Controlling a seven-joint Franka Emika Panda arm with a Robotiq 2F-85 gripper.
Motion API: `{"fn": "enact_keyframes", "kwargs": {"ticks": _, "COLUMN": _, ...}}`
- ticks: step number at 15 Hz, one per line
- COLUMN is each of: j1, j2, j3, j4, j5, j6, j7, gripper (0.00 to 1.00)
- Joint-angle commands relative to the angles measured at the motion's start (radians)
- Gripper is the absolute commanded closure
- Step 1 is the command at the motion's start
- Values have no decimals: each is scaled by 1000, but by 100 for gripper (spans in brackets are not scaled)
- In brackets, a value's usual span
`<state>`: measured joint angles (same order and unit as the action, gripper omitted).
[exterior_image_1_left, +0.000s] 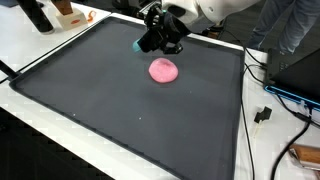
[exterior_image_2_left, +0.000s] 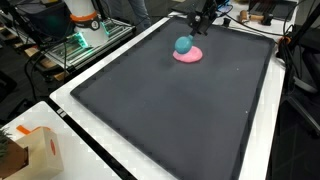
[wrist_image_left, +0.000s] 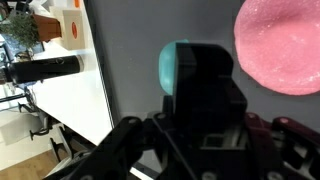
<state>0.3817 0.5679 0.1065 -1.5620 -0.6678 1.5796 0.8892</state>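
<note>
The pink dish (exterior_image_1_left: 164, 70) lies on the dark mat (exterior_image_1_left: 120, 110) with only its bare face showing in the wrist view, and the teal ball (exterior_image_2_left: 184, 45) is just beside its rim, at the gripper (exterior_image_1_left: 147, 45), whose jaws clamp it.

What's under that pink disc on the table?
The pink disc lies on the dark mat, which shows all around it in an exterior view. Anything directly beneath is hidden by the disc itself.
</note>
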Motion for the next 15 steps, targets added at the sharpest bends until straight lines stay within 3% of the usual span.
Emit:
{"fn": "enact_keyframes", "kwargs": {"ticks": 1, "j1": -20, "j2": -65, "j3": 7, "j4": -24, "j5": 49, "j6": 8, "j7": -68, "gripper": 75}}
{"fn": "enact_keyframes", "kwargs": {"ticks": 15, "j1": -110, "j2": -277, "j3": 11, "j4": -54, "j5": 397, "j6": 102, "j7": -385, "gripper": 75}}
